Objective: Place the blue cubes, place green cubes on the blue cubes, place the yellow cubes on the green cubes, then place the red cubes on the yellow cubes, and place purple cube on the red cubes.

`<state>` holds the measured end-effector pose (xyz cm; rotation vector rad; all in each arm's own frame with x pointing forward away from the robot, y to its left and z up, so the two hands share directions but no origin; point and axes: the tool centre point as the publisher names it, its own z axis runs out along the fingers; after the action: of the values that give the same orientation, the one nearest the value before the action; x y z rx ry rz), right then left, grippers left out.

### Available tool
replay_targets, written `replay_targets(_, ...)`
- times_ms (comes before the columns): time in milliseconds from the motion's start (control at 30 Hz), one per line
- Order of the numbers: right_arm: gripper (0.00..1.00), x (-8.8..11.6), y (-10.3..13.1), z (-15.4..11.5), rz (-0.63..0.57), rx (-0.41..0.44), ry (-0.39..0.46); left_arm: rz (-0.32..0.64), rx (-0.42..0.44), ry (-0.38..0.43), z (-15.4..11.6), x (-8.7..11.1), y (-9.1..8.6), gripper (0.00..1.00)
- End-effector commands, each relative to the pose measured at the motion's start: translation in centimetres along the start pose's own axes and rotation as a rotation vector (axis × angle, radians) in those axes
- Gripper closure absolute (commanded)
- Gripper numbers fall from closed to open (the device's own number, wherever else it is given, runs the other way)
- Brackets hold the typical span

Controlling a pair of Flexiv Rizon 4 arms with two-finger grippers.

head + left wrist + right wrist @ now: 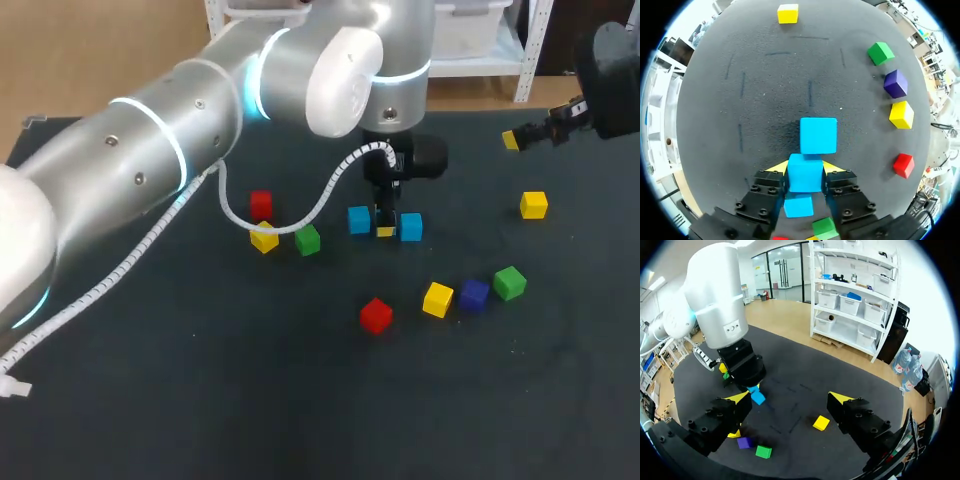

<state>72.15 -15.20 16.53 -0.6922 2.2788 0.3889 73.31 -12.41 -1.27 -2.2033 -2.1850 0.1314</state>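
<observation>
Left gripper (pixel 805 169) pinching one blue cube (pixel 804 176) from both sides; second blue cube (pixel 818 135) just ahead (corner touching or nearly, cannot tell); third blue cube (pixel 798 206) on the other side of the held one; right gripper (pixel 790 400) spread wide, holding nothing, near the table's (pixel 300 400) far right edge.

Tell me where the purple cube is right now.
In the head view, the purple cube lies right of the middle, between a yellow cube and a green cube.
</observation>
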Motion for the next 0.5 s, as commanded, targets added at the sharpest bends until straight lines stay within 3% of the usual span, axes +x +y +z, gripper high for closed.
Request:
replay_targets(33,0.00,0.07,0.17,0.00,0.001,0.008,-0.002,-0.001,-0.029,-0.017,0.17,0.70,-0.78,1.00)
replay_targets(500,0.00,0.07,0.17,0.00,0.001,0.008,-0.002,0.027,-0.024,-0.012,0.00,0.51,-0.77,1.00)
